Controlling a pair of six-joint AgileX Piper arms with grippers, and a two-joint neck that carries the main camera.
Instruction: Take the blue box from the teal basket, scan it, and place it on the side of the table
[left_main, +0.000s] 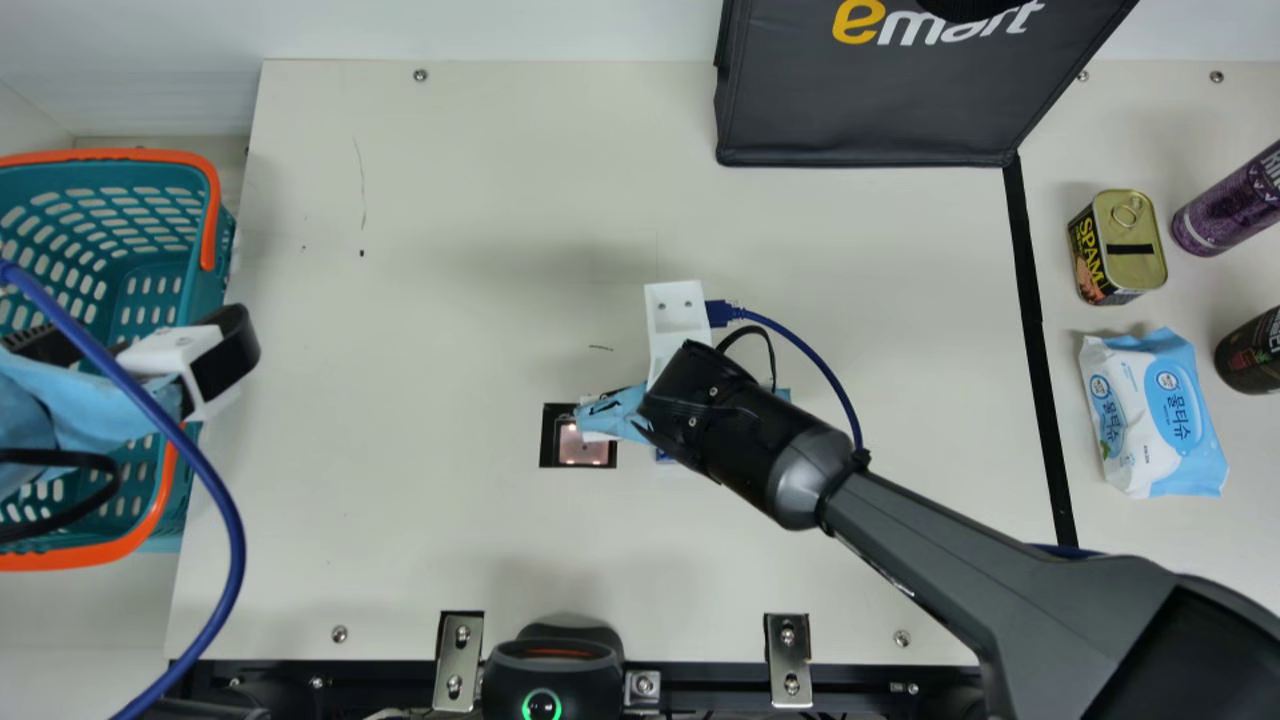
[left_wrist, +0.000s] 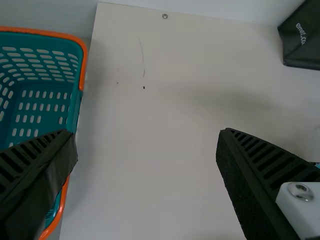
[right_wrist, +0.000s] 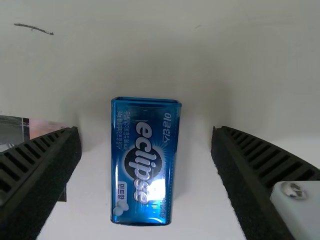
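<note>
Beside the black-framed square glass window (left_main: 583, 448) in the cream tabletop (left_main: 450, 240), a glossy blue rectangular metal box (right_wrist: 145, 165) lies on the table betw. the jaws of the black ribbed R gripper (right_wrist: 146, 131), set wide and touching neither side of it. Main risk, if a grip is next: an off-center close could shove the light box or turn it askew, w/ its slick, low-lying sides apt to slip from a shallow pinch. Descending too far could scrape the tabletop, or catch the window's frame, b/c one finger reaches over that edge. A crooked lift might aim the barcode away from the glass, for a missed scan; which face bears the code, can't tell. Later, poss. trouble far right of the window: a sloppy release could bump the blue-and-white wipes pack (left_main: 1155, 415) or gold-topped rectangular can (left_main: 1118, 245).

Well left of the window, the teal slotted plastic basket w/ orange rim (left_main: 120, 155) sits partly under the L arm; contents there, can't tell. The black ribbed L gripper (left_wrist: 146, 134), jaws also wide, straddles its window-side edge. Up and right of the window stands a dark fabric bag (left_main: 880, 110), contents unknown.
</note>
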